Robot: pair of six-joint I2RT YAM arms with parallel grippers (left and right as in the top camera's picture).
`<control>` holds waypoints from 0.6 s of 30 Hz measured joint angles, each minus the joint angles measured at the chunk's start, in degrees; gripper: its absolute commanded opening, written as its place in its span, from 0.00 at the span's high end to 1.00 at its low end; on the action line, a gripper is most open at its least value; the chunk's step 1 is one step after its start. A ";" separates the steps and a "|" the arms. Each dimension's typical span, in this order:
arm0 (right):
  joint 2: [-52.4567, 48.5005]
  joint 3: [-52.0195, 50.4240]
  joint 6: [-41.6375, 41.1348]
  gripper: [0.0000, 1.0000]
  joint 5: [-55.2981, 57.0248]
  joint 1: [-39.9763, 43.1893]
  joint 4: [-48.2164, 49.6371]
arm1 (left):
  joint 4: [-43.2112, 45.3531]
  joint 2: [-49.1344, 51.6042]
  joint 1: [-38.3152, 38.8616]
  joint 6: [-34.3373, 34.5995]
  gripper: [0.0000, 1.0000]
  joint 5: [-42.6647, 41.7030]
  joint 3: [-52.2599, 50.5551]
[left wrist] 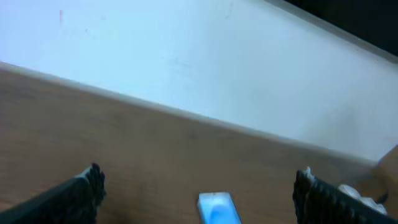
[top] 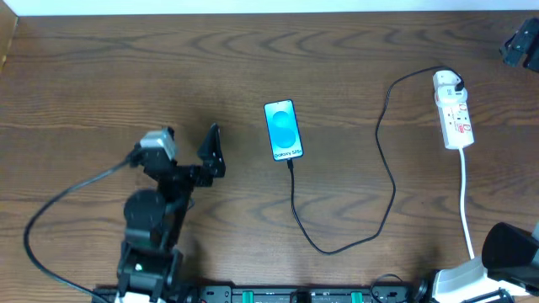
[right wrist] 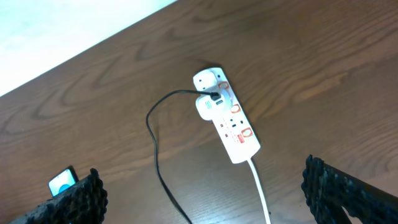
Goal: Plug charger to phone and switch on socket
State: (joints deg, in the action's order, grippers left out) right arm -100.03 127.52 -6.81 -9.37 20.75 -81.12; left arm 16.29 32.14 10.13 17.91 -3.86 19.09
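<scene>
The phone (top: pixel 283 130) lies face up at the table's middle, its blue screen lit. The black charger cable (top: pixel 389 181) meets the phone's near edge, loops toward me and runs up to the white socket (top: pixel 455 114) at the far right, where its plug (right wrist: pixel 208 106) sits in the strip. My left gripper (top: pixel 212 151) is open and empty just left of the phone, which also shows in the left wrist view (left wrist: pixel 217 209) between the fingers (left wrist: pixel 200 180). My right gripper (right wrist: pixel 202 183) is open and empty, short of the socket (right wrist: pixel 227 119) and cable (right wrist: pixel 155 146).
The socket's white cord (top: pixel 466 206) runs down to the front right, past my right arm (top: pixel 509 248). A black object (top: pixel 522 42) sits at the far right edge. A white wall (left wrist: pixel 186 56) borders the table's far side.
</scene>
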 measured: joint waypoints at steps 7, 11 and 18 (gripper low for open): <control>0.00 0.00 -0.02 0.01 0.00 0.00 0.02 | 18.08 -10.21 0.00 0.02 0.02 0.66 -15.56; 0.00 0.00 -0.02 0.01 0.00 0.00 -0.02 | 14.49 -17.33 0.00 0.02 0.02 1.29 -18.73; 0.00 0.00 -0.02 0.01 0.00 0.00 -0.02 | 3.76 -26.49 0.00 0.00 0.02 3.61 -18.69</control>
State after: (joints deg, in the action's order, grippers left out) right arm -100.03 127.52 -6.83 -9.37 20.75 -81.14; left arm 20.05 5.65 10.13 17.91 -0.25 0.40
